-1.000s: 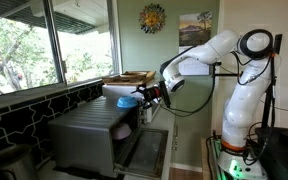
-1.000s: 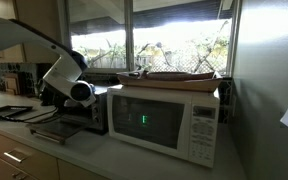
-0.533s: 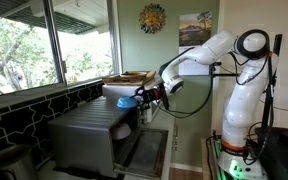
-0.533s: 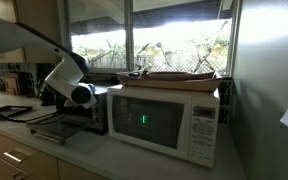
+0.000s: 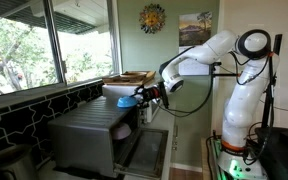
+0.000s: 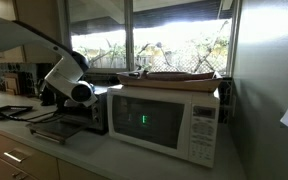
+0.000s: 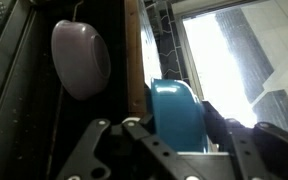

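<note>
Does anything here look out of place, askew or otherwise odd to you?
Mildly odd: the toaster oven stands with its door hanging open, while the gripper straddles a teal bowl near its top. Nothing spilled or broken shows.

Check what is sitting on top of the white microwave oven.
A flat brown wooden tray lies across the top of the white microwave oven, in both exterior views. Something wooden lies in it, and the tray covers the surface under it.
</note>
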Controlling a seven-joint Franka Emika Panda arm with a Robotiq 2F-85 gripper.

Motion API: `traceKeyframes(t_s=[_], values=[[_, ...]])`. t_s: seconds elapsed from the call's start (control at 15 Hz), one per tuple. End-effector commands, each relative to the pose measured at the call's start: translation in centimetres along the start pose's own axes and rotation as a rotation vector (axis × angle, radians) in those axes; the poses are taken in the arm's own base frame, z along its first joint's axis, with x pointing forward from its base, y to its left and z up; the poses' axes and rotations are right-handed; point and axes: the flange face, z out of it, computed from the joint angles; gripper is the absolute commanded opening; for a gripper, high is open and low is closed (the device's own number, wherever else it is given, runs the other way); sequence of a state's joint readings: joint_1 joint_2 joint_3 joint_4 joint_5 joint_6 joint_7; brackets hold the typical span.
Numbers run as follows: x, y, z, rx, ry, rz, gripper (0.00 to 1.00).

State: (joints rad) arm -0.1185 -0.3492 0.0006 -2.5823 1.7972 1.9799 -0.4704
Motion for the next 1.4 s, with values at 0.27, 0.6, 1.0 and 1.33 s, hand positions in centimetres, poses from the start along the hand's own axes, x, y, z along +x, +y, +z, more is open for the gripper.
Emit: traceKeyframes(t_s=[0.27,0.6,1.0,1.33], values=[[0.8,-2.7,-1.9,0.075,0.020,-0.005,0.00],[-0.3,-2.6,-3.1,0.121,-0.083,0.036,0.00],[-3.0,-0.4,-4.8,0.169,-0.363,0.112,0.00],[-4.1,0.9,-5.7,0.143,-0.426,0.128,0.00]])
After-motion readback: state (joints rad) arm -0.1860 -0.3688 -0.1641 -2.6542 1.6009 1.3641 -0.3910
